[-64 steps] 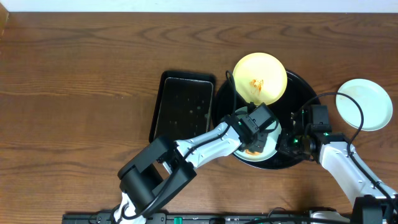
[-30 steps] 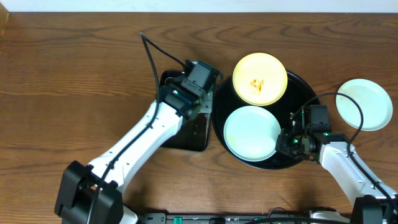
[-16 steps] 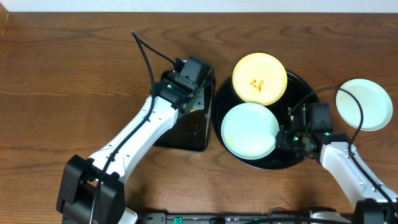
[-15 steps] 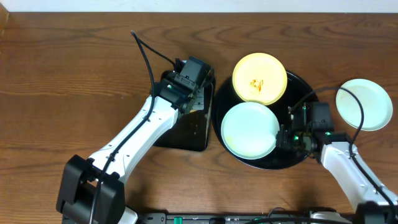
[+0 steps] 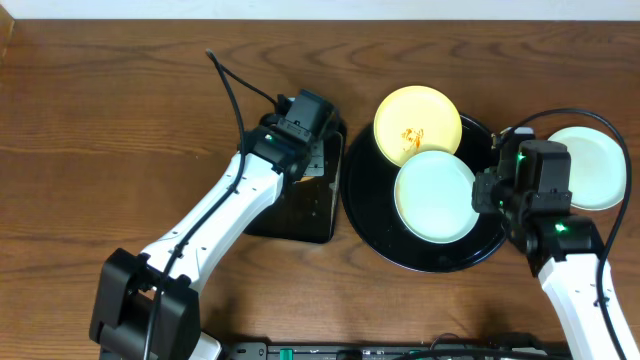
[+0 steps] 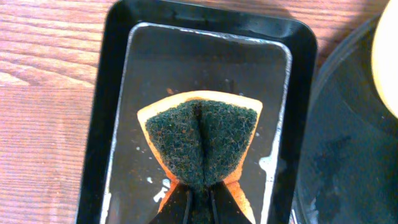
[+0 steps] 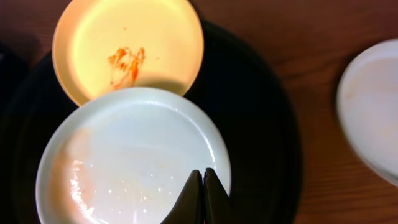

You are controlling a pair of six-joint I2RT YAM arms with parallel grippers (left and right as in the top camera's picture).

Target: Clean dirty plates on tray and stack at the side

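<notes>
At the left of the overhead view we find the small rectangular black tray (image 6: pixel 99 124), its floor wet and glistening. Over it is the left gripper (image 6: pixel 199 200), jaws narrow and pinched on the folded sponge (image 6: pixel 202 143). This is an orange pad with its dark green scouring face turned up, bulging in two lobes above the pinch and held well above that tray. We judge it is held there to wait, out of the other arm's way.

Just beside it to the right lies the large round glossy black tray (image 5: pixel 368 225). At its upper edge sits the pale yellow round plate (image 5: pixel 418 122), which has an orange-brown smear in its middle and so is not yet cleaned. Below it is a pale mint-green plate (image 5: pixel 436 196), wet-looking with only a faint trace left, its upper rim overlapping the yellow plate's lower rim. The right gripper (image 7: pixel 203 193) has its jaws closed to a thin line well above this plate's right-hand rim, holding nothing. Whether the plate is raised we cannot tell.

Farthest right, off the tray on the brown wooden table (image 5: pixel 120 120), rests a second pale mint-green plate (image 5: pixel 592 168). It looks like the start of the stack, and we judge the other mint-green plate is bound there.
</notes>
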